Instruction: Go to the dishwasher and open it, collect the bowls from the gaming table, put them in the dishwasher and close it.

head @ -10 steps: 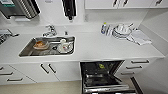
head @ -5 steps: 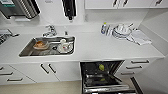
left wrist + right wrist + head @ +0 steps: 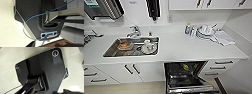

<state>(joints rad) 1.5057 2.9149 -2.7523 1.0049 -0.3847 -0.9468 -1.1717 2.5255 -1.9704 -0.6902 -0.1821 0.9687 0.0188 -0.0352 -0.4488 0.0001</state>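
The dishwasher (image 3: 189, 77) stands open under the white counter (image 3: 184, 47); jaws' state cannot be told

Worktop (image 3: 184, 48): smooth white, matt with a soft sheen, looks like solid composite.
Sink (image 3: 112, 50): brushed steel basin, dull grey shine.
Tap (image 3: 135, 31): polished metal, bright and reflective.
Cabinet fronts (image 3: 146, 71): plain white, smooth, with dark bar handles.
Dishwasher (image 3: 189, 77): dark inside, metal racks glinting (something yellow-green sits on the upper rack, material unclear).
Crockery (image 3: 206, 31): glossy white, glazed look.
Cloth (image 3: 224, 37): soft, folded, pale fabric.
Floor (image 3: 7, 31): pale, smooth, matt.
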